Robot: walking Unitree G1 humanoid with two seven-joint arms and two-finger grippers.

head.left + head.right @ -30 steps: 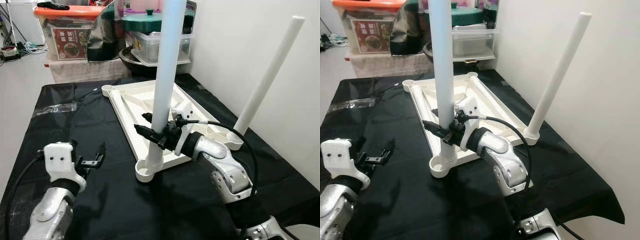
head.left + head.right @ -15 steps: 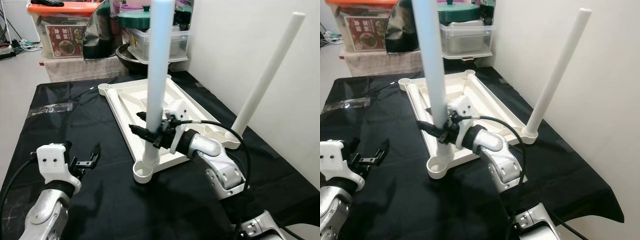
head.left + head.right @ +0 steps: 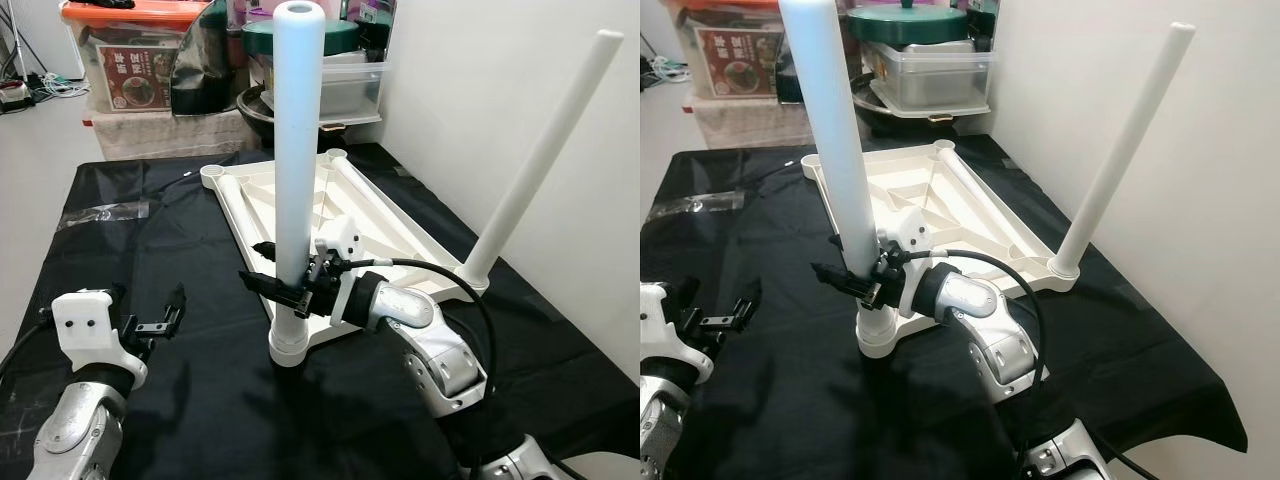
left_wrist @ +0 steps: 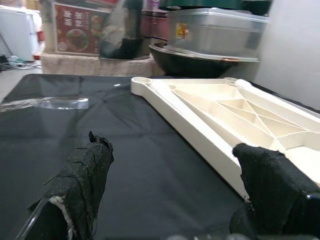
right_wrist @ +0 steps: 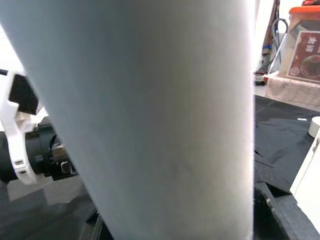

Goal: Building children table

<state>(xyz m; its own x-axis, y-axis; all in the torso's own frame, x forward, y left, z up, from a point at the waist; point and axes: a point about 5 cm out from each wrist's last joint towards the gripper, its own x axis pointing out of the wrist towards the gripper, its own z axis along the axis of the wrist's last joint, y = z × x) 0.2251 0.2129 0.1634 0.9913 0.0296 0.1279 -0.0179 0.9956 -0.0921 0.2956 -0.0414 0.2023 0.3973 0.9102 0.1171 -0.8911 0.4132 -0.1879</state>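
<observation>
The white tabletop [image 3: 372, 214] lies upside down on the black cloth [image 3: 150, 250]. One white leg [image 3: 296, 150] stands nearly upright in the near corner socket [image 3: 287, 346]. My right gripper [image 3: 262, 272] is shut on this leg just above the socket; in the right wrist view the leg [image 5: 150, 115] sits close between the fingers. A second leg [image 3: 545, 145] leans up from the right corner against the wall. My left gripper [image 3: 150, 306] rests open on the cloth, left of the tabletop. Its black fingers [image 4: 82, 175] stand apart with nothing between them, and the tabletop [image 4: 220, 117] lies beyond them.
An orange-lidded storage box [image 3: 130, 60], a dark bag, a green-lidded pot [image 3: 345, 35] and a clear container [image 3: 350, 90] stand behind the table. A white wall [image 3: 470, 80] runs along the right. A clear plastic wrapper [image 3: 105, 212] lies on the cloth at far left.
The leg held by my right gripper has swung from leaning right to nearly upright in its socket. The leg's top now shows. The left gripper stays open.
</observation>
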